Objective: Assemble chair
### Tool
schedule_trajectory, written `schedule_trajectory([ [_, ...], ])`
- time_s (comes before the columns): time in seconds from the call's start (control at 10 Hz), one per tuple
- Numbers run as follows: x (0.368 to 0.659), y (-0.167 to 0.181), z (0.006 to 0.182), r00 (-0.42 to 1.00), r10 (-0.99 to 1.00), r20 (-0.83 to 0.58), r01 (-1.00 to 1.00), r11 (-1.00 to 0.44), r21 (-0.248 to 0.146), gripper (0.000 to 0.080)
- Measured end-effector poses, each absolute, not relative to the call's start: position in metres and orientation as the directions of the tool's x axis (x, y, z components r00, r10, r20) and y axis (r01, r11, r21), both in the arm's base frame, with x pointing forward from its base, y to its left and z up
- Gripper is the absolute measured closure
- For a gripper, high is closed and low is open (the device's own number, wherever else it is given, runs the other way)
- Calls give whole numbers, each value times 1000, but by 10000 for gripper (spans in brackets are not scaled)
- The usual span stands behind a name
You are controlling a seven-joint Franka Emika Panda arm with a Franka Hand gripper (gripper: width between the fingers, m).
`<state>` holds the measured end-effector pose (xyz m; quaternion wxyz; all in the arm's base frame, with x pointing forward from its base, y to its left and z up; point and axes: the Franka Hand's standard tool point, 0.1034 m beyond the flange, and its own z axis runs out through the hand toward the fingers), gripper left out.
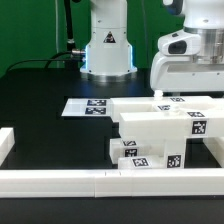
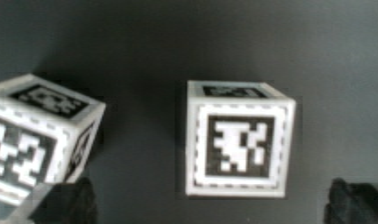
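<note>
Counter (image 1: 40, 90) black. Marker board (image 1: 88, 105) lies flat on it, taken as the reference.

Chair parts (image 1: 160, 128): a white cluster just beside the marker board, on the exterior view's right of it and on the side toward the border rail (image 1: 100, 182). Long flat pieces sit on the far side, with small tagged blocks low in front. Whether any are already joined cannot be told from here. Robot base (image 1: 108, 50) stands beyond the marker board, well apart from the cluster.

Claw (image 2: 212, 205): spread wide and empty. In the wrist view both dark fingertips (image 2: 70, 205) show at the frame edge with nothing between them. It hangs above the cluster's far end, away from the marker board.

Under it is an upright block (image 2: 239, 142) standing on end, tag face to the camera. A tilted block (image 2: 35, 140) is near it, with a strip of bare counter between them.

Judgement: the task looks to be at an early stage, in the approach to a pick, with nothing grasped yet. The upright block looks like the target.

Next move calls for:
- centring over the upright block
- a straight drop with one finger on either side
- closing on its plain flanks

Risk: the finger nearer the tilted block may clip it on the way down.
</note>
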<state>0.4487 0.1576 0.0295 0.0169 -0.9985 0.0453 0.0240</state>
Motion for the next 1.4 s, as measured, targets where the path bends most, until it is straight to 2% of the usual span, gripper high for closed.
schedule_trajectory([
  [0.7,452,168,28,993,-106,-55,-107,-994,-31,151],
  [1.0,439,171,11,992,-105,-67,-106,-994,-17,151],
  [1.4,431,167,6,992,-107,-72,-108,-994,-10,151],
])
